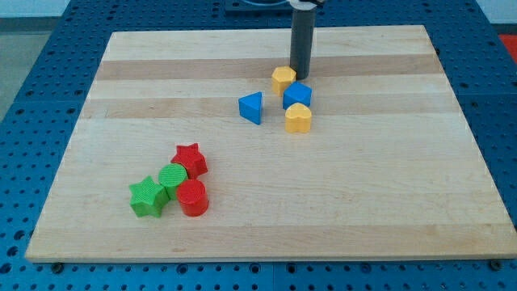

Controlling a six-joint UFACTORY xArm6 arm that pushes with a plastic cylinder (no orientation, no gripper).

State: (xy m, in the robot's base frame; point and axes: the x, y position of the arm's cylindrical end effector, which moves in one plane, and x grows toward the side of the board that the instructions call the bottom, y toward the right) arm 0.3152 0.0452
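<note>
Near the view's top, my tip (301, 75) stands just beside the yellow hexagonal block (283, 78), on its right. Below it sit a blue block (297, 94), a yellow heart block (298, 118) and a blue triangular block (251, 107) on the wooden worktop (388, 186).

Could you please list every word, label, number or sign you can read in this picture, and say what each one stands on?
None: no readable text shows anywhere.
The wooden board, the blue pegboard table and my tip, beside the yellow block, carry no lettering.
The coloured blocks, such as the red star, are plain too.
</note>
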